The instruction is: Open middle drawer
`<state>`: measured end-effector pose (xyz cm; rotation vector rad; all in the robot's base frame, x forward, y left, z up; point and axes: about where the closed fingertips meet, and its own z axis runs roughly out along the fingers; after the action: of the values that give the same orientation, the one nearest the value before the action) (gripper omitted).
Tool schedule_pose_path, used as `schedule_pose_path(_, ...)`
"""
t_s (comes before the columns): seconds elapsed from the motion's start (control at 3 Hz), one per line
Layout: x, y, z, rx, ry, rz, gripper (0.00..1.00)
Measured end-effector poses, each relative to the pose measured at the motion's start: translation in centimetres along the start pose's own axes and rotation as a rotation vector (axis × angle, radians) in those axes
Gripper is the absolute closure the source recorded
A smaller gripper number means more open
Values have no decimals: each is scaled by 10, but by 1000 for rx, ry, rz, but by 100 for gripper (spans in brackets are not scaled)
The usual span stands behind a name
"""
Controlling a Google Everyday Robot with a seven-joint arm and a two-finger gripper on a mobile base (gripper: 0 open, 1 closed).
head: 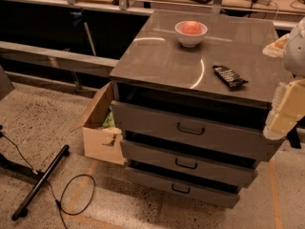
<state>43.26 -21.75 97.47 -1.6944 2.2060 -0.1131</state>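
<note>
The grey metal cabinet (190, 61) has three drawers stacked at its front. The middle drawer (157, 155) is the second one, with a flat grey front and a small dark wire handle (186, 164). Its front stands slightly forward of the top drawer (143, 120), and a dark gap shows above it. The bottom drawer (143, 178) is the slimmest. My gripper (286, 109), cream-coloured, hangs at the right edge of the view beside the cabinet's right front corner. It is higher than the top drawer and apart from every handle.
A white bowl (190, 33) holding something red and a dark snack bar (229, 76) lie on the cabinet top. An open cardboard box (100, 137) stands against the cabinet's left side. A black stand leg (40, 182) and a looped cable (76, 194) lie on the floor at left.
</note>
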Motion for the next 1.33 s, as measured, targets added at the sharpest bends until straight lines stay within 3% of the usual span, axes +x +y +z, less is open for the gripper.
schedule_pose_path(0.67, 21, 30, 23, 58, -44, 57, 0)
schedule_pose_path(1.33, 52, 70, 92, 66, -20, 59, 0)
